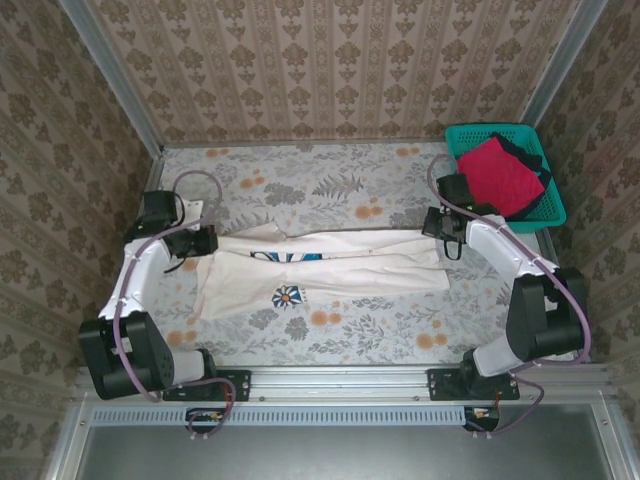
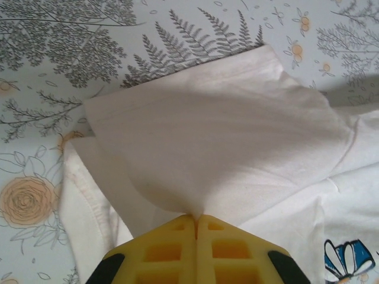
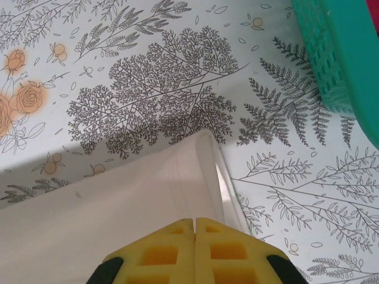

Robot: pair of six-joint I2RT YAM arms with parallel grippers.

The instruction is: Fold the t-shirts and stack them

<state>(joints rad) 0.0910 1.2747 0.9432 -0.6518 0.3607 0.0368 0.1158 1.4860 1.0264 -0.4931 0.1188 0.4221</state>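
Left end effector (image 2: 196, 218) on cream t-shirt (image 1: 340, 262); overhead, crimson t-shirt (image 1: 498, 175) in basket (image 1: 470, 130).

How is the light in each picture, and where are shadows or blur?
Top external: soft, even light; the cream-white t-shirt looks washed out. Left wrist: the lifted fold shades the cloth beneath it. Right wrist: a grey shadow lies on the table beside the shirt; the basket edge looks soft.

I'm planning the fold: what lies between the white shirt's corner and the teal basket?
Bare floral tablecloth, nothing else. The right wrist view shows the shirt and basket apart.
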